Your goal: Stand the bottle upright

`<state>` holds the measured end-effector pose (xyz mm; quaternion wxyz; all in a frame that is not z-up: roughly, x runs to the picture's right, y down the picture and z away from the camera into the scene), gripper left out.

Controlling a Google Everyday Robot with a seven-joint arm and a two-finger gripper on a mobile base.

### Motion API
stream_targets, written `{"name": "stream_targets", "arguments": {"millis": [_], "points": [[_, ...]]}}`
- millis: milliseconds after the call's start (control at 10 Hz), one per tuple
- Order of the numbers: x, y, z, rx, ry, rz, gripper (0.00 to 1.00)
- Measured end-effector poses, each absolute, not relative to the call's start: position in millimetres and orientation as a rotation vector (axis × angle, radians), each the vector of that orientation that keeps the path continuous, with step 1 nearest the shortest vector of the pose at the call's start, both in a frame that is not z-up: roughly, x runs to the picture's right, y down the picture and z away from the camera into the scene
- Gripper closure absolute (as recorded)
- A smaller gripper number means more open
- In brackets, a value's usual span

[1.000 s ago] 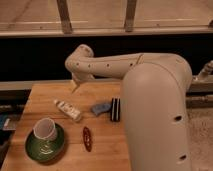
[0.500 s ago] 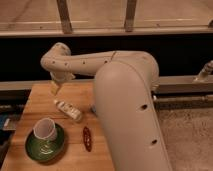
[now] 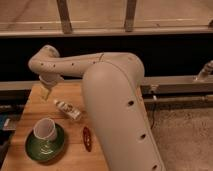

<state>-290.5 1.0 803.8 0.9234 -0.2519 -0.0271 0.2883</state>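
The bottle (image 3: 68,109), small, slim and white with a pale label, lies on its side on the wooden table (image 3: 30,107), its cap end pointing up-left. My gripper (image 3: 46,93) hangs at the end of the large white arm (image 3: 107,95), above the table's far left part. It is just up-left of the bottle's cap end and apart from it. Nothing shows in its grasp.
A white cup (image 3: 45,129) stands on a green saucer (image 3: 44,148) at the front left. A small red object (image 3: 87,138) lies right of the saucer. The arm covers the table's right part. A dark wall and rails run behind.
The arm has swung left across the table, and the gripper now sits near the bottle's cap end. The grey and dark objects seen earlier are now hidden behind the arm. The bottle has not moved.
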Motion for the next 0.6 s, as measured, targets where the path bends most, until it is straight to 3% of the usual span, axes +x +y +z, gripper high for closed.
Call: {"name": "stream_targets", "arguments": {"millis": [600], "points": [[-323.2,40.3,846.3,-0.621,-0.021,0.524,0.21]]}}
